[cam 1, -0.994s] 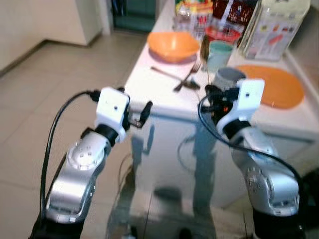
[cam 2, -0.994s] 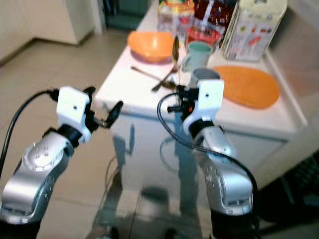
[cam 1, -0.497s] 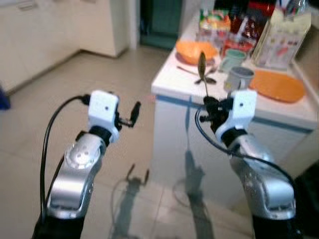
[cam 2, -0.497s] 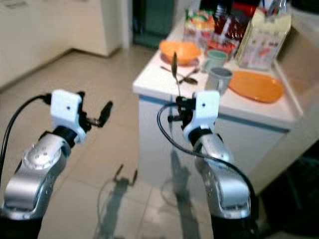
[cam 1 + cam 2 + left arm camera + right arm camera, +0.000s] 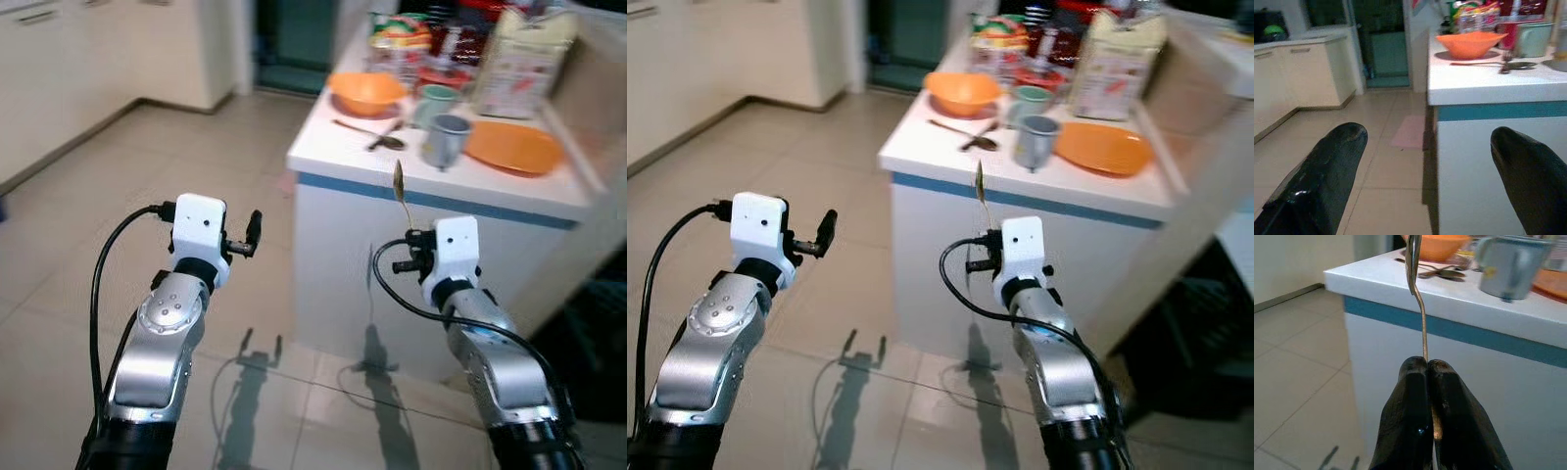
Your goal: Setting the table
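My right gripper [image 5: 1426, 369] is shut on the handle of a metal spoon [image 5: 1415, 281], which stands upright with its bowl at the top [image 5: 398, 182]. It hangs in front of the white counter [image 5: 323, 147], below its top edge. My left gripper [image 5: 253, 232] is open with nothing between its fingers [image 5: 1327, 171], out over the floor to the counter's left. On the counter lie an orange bowl [image 5: 366, 91], a fork and spoon [image 5: 377, 135], a grey mug [image 5: 444, 140], a green cup [image 5: 437, 100] and an orange plate [image 5: 511, 147].
Bottles, jars and a carton [image 5: 534, 54] crowd the back of the counter. Cream cabinets [image 5: 69, 69] run along the left wall and a dark doorway [image 5: 289, 39] lies beyond. Tiled floor [image 5: 78, 235] spreads to the left. A dark bin [image 5: 1205, 333] sits at right.
The view has pulled back from the counter, which now sits further away. My right gripper with the spoon is lower, below the countertop. The left gripper stays open.
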Tool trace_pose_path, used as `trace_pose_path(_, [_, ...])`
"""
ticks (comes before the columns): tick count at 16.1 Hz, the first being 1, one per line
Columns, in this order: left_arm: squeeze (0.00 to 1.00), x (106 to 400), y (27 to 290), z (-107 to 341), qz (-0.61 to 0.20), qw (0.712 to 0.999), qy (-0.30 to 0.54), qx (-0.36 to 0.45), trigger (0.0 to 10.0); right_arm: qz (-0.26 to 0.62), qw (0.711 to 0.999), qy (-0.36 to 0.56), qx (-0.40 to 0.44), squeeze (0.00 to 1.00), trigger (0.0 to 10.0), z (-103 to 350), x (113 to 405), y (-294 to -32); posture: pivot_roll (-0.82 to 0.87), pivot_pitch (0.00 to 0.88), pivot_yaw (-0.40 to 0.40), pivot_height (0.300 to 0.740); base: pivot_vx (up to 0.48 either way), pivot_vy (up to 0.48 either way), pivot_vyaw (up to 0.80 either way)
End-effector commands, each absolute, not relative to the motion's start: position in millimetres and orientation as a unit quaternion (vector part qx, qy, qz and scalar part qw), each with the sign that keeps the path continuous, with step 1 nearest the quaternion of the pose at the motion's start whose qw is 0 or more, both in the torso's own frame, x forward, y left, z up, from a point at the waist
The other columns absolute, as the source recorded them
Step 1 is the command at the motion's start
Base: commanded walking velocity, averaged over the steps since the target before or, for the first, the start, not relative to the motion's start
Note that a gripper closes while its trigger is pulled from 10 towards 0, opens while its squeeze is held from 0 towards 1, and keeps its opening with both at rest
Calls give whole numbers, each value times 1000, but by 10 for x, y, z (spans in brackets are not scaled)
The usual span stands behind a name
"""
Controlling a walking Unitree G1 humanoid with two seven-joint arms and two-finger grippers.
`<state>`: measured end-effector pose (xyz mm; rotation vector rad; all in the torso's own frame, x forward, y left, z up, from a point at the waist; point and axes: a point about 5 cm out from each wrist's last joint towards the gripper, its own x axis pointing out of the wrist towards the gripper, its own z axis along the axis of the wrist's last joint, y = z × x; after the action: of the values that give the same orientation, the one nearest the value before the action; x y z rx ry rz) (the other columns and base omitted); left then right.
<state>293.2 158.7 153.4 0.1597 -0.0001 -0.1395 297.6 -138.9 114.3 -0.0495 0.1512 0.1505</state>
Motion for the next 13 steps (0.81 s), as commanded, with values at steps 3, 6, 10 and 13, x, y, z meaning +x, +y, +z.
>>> trace_pose_path(3, [0, 2981, 1558, 1531, -70, 993, -1, 91, 10000, 43, 997, 62, -31, 0, 10000, 1211, 3042, -1546, 76, 0, -51, 740, 0, -341, 0])
trace_pose_path(6, [0, 2989, 1521, 1528, -71, 993, -2, 92, 10000, 45, 996, 65, -39, 0, 10000, 1174, 3053, -1597, 87, 0, -48, 740, 0, -342, 0])
trace_pose_path(10, [0, 2984, 1550, 1507, -67, 994, 3, 90, 10000, 45, 996, 67, -42, 0, 10000, 1173, 3032, -1594, 70, 0, -49, 740, 0, -340, 0])
trace_pose_path(13, [0, 2985, 1501, 1516, -74, 993, 1, 88, 10000, 29, 998, 52, -32, 0, 10000, 1208, 3040, -1717, 76, 0, -39, 740, 0, -341, 0])
